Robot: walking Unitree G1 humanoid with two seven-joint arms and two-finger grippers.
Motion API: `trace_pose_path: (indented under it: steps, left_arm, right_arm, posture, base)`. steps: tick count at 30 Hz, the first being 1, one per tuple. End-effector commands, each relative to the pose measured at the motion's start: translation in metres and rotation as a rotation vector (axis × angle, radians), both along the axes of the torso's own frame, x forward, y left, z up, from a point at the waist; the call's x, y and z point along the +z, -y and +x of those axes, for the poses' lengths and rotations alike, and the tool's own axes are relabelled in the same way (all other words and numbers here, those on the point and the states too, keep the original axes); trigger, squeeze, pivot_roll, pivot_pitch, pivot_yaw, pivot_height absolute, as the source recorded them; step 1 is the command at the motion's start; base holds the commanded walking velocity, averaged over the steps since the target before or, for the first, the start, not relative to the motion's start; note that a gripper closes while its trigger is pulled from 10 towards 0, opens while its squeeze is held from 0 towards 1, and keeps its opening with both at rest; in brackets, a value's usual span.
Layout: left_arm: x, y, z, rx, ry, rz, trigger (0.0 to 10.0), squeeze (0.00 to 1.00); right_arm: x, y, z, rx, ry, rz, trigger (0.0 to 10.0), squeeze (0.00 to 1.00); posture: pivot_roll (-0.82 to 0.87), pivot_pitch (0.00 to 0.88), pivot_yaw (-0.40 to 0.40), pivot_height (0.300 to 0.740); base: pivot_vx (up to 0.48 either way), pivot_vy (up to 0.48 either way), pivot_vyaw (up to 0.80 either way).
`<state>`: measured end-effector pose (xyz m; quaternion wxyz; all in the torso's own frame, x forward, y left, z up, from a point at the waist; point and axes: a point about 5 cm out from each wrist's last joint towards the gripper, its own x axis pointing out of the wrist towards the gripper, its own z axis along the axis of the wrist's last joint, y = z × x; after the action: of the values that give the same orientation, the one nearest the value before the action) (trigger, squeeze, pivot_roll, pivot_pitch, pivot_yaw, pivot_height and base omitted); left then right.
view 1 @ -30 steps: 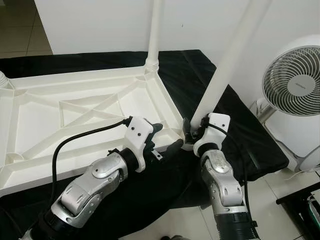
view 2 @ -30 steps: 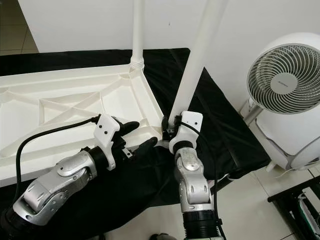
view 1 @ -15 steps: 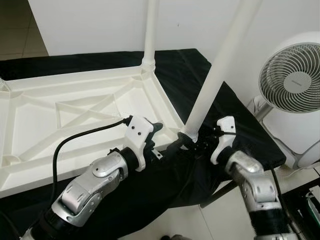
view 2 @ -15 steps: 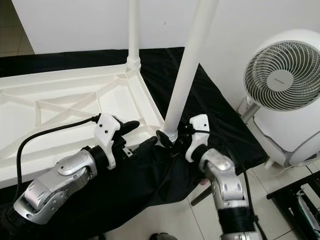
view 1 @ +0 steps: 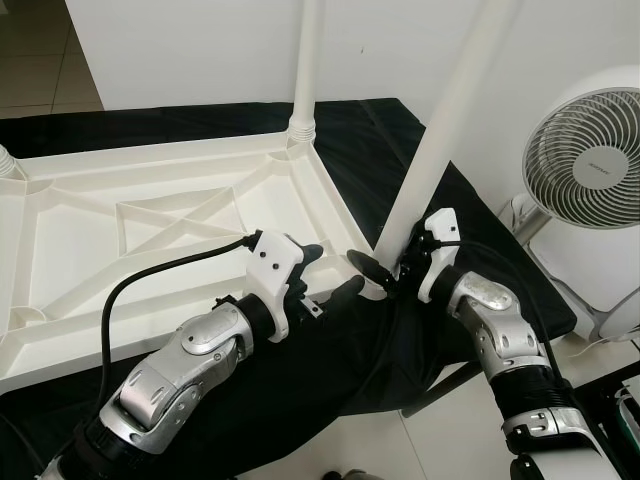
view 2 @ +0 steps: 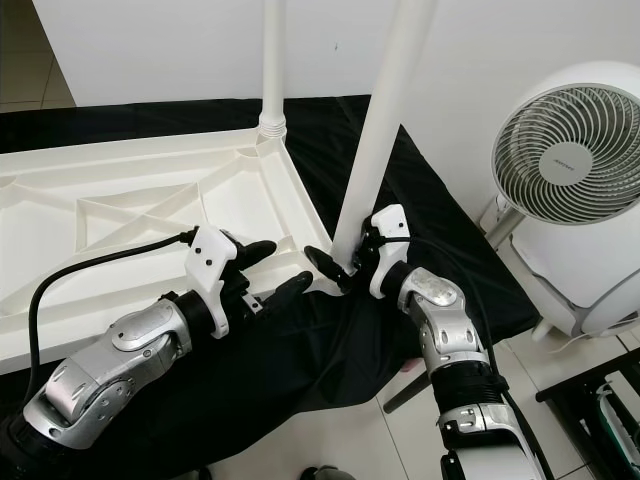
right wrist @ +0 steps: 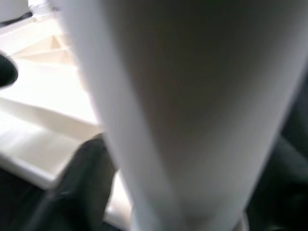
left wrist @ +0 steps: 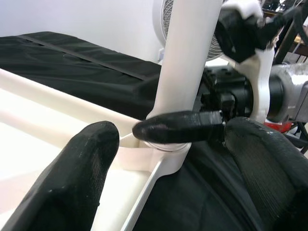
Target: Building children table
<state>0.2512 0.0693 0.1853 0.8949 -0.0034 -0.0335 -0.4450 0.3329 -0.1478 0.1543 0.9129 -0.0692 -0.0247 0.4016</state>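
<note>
A white table top [view 1: 150,225] lies upside down on a black cloth [view 1: 400,150]. One white leg [view 1: 306,70] stands upright in the far right corner. A second white leg [view 1: 445,130] leans over the near right corner socket [left wrist: 166,156]. My right gripper [view 1: 388,268] is shut on this leg's base, one black finger [left wrist: 178,127] crossing its front; the leg [right wrist: 192,110] looms close in the right wrist view. My left gripper [view 1: 330,274] is open just left of that corner, its fingers [left wrist: 72,178] either side of the socket, holding nothing.
A white fan [view 1: 588,170] stands on the tiled floor to the right, close to my right arm. A white wall runs behind the table. A black cable [view 1: 150,280] loops over the table top from my left wrist. A dark frame [view 1: 625,400] sits at the lower right.
My right arm has swung from in front of the leg round to its right side, its gripper shut on the base. The left gripper has stayed by the corner.
</note>
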Motion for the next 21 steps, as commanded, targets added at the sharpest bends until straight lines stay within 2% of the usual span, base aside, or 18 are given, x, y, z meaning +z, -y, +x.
trace_pose_path:
  steps: [1,4,14,15,17,18,20,21]
  left_arm:
    - [0.0,0.006,-0.012,-0.186,0.001,0.017,10.0,0.0]
    - [0.0,0.006,-0.013,-0.181,-0.004,0.013,10.0,0.0]
    - [-0.002,0.006,-0.015,-0.178,-0.008,0.012,10.0,0.0]
    - [-0.002,0.006,-0.015,-0.178,-0.007,0.014,10.0,0.0]
    - [-0.002,0.005,-0.016,-0.179,-0.006,0.017,10.0,0.0]
    - [-0.002,0.005,-0.016,-0.179,-0.006,0.017,10.0,0.0]
    - [-0.002,0.005,-0.016,-0.179,-0.006,0.018,10.0,0.0]
    - [-0.002,0.005,-0.016,-0.179,-0.006,0.018,10.0,0.0]
  right_arm:
    - [-0.006,0.003,-0.001,0.019,-0.016,-0.03,0.0,0.0]
    - [-0.015,0.002,-0.004,0.039,-0.039,-0.028,0.0,0.0]
    - [-0.019,-0.001,-0.008,0.066,-0.016,0.005,0.0,0.0]
    - [-0.018,-0.002,-0.008,0.036,-0.022,0.028,10.0,0.0]
    - [-0.016,-0.003,-0.009,-0.052,-0.03,0.076,10.0,0.0]
    - [-0.016,-0.003,-0.009,-0.052,-0.03,0.076,10.0,0.0]
    - [-0.018,-0.004,-0.01,-0.162,-0.064,0.1,10.0,0.0]
    - [-0.018,-0.004,-0.01,-0.162,-0.064,0.1,10.0,0.0]
  posture:
    - [0.08,0.113,-0.088,0.74]
    - [0.08,0.112,-0.091,0.74]
    - [0.09,0.099,-0.097,0.74]
    - [0.09,0.096,-0.1,0.74]
    - [0.09,0.092,-0.103,0.74]
    - [0.09,0.092,-0.103,0.74]
    - [0.09,0.086,-0.105,0.74]
    - [0.09,0.086,-0.105,0.74]
  base:
    - [0.0,0.0,0.0]
    - [0.0,0.0,0.0]
    - [0.0,0.0,0.0]
    - [0.0,0.0,0.0]
    - [0.0,0.0,0.0]
    - [0.0,0.0,0.0]
    - [0.0,0.0,0.0]
    - [0.0,0.0,0.0]
